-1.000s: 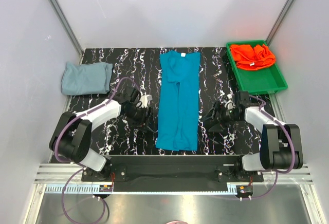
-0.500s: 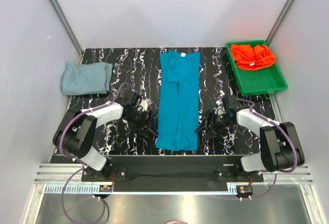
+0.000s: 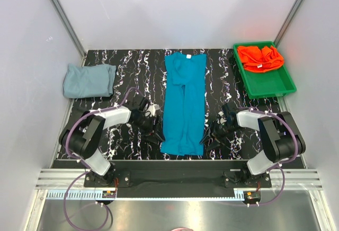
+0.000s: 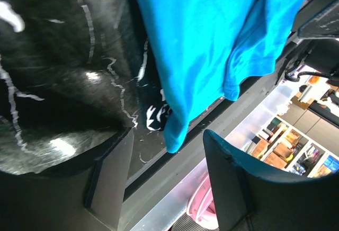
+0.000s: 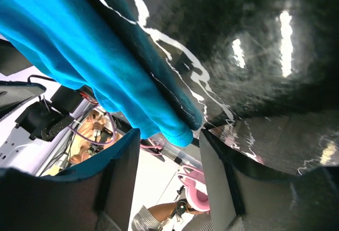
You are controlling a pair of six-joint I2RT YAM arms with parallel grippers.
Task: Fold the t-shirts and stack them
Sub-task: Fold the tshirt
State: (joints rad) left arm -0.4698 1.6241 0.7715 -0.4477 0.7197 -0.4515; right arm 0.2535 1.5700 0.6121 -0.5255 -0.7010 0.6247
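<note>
Cloth of the teal-blue t-shirt [image 3: 184, 104] lies smooth and flat as a long narrow strip down the middle of the overhead frame, on the glossy black table [image 3: 132, 67] veined with white like marble. The left gripper [image 4: 168, 135] and the right gripper [image 5: 169, 133] sit at its two lower corners. Their dark, blunt jaws are spread apart, each with a soft hem corner between them, unpinched. The pale grey-blue t-shirt [image 3: 87, 80] rests as a soft folded rectangle at upper left. The bright orange-red t-shirt [image 3: 259, 57] lies crumpled in the green rectangular plastic tray [image 3: 265, 88] at upper right.
</note>
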